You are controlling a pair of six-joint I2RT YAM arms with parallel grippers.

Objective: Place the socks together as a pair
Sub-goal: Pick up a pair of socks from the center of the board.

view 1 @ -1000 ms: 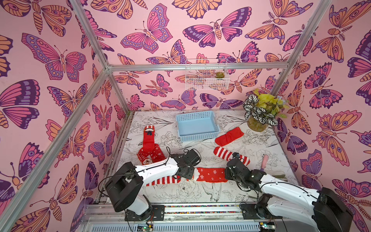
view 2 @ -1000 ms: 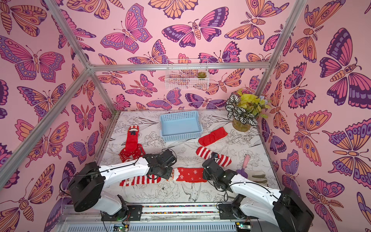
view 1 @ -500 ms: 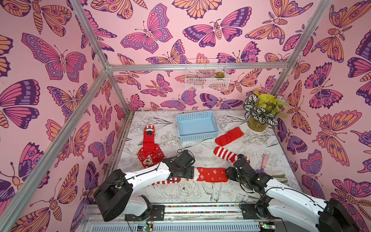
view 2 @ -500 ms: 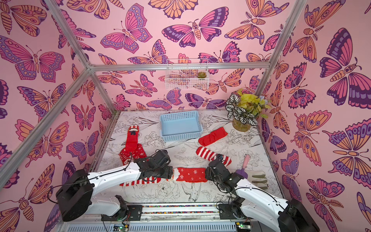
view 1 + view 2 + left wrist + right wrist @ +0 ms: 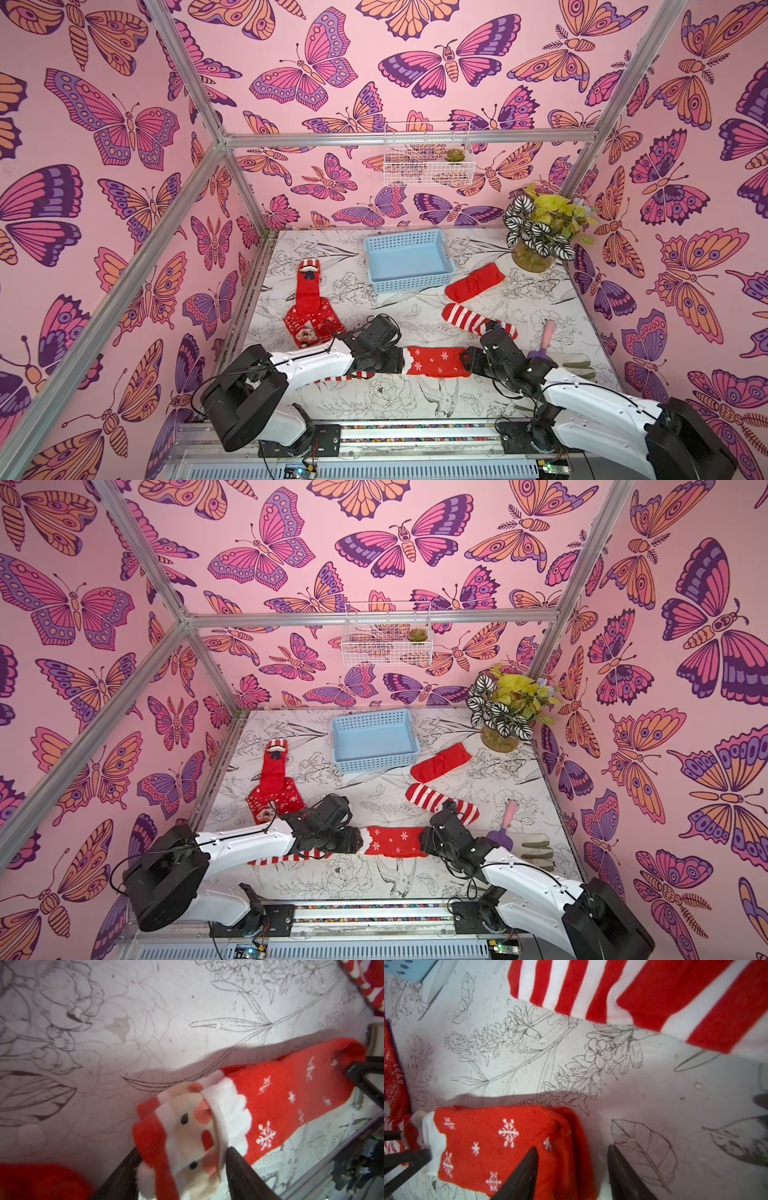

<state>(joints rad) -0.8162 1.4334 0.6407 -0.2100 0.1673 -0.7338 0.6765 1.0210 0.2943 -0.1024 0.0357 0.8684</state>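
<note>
A red snowflake sock (image 5: pixel 436 361) with a Santa-face cuff lies flat at the front centre, between my two grippers in both top views. My left gripper (image 5: pixel 181 1149) is closing on the Santa cuff, which fills the space between its fingers. My right gripper (image 5: pixel 573 1147) stands open at the toe end, one finger over the sock (image 5: pixel 500 1142) and one on the table. A striped sock (image 5: pixel 340 377) lies under the left arm, and another striped sock (image 5: pixel 469 318) behind the right gripper. A plain red sock (image 5: pixel 473 281) lies further back. Two more red socks (image 5: pixel 309 307) overlap at the left.
A blue basket (image 5: pixel 415 282) stands at the back centre and a potted plant (image 5: pixel 534 257) at the back right. A purple trowel with a pink handle (image 5: pixel 544 340) and green-striped gloves (image 5: pixel 577 363) lie at the front right. A wire basket (image 5: pixel 428 162) hangs on the back wall.
The right gripper's jaws have widened and let go of the toe. The left gripper drew slightly left and came back to the cuff. The snowflake sock has stayed in place.
</note>
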